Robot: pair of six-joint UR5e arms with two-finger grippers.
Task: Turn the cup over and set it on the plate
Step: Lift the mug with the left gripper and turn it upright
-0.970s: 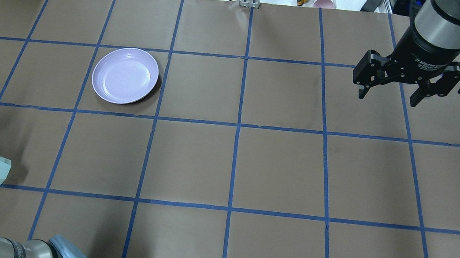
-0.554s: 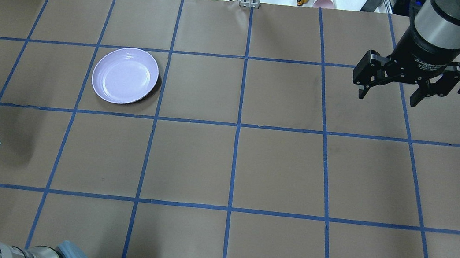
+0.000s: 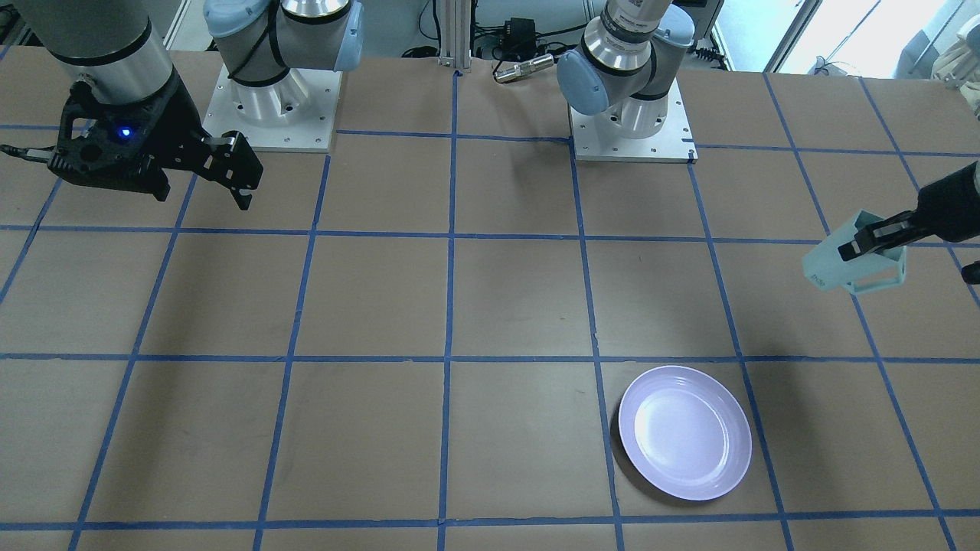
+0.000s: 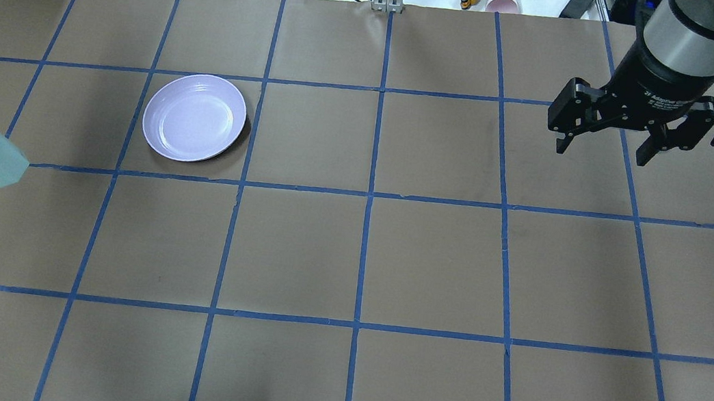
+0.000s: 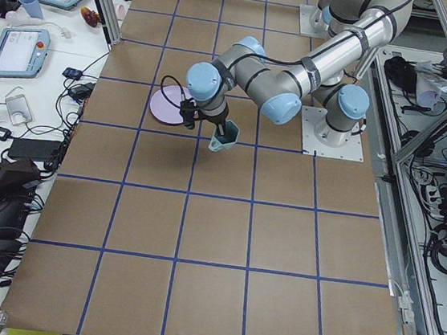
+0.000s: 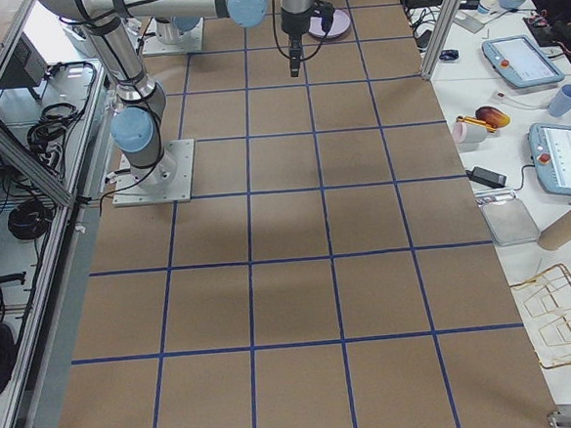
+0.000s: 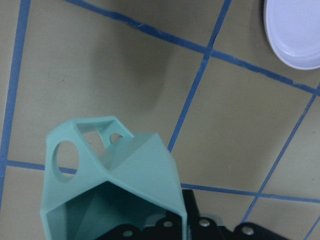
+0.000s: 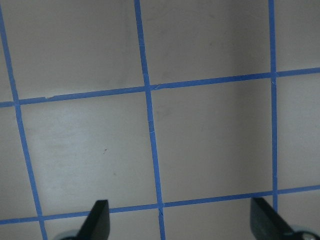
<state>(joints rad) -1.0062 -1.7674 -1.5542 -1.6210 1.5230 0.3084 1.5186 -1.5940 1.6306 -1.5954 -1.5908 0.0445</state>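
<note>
From the front, the left gripper (image 3: 873,237) pinches the cup (image 3: 854,264) by its wall, with one finger inside the mouth. The cup is tilted and up in the air over the worktop (image 3: 490,306). The plate (image 3: 685,432) lies flat, well apart from the cup. The right gripper (image 3: 200,195) is wide open and holds nothing.

From above, the cup is at the left edge, and the plate is further in.

From the left side, the cup hangs under the near arm, near the plate.

The left wrist camera looks into the cup's open mouth, with the handle on its far side.

The right wrist camera shows two fingers far apart over bare worktop.
</note>
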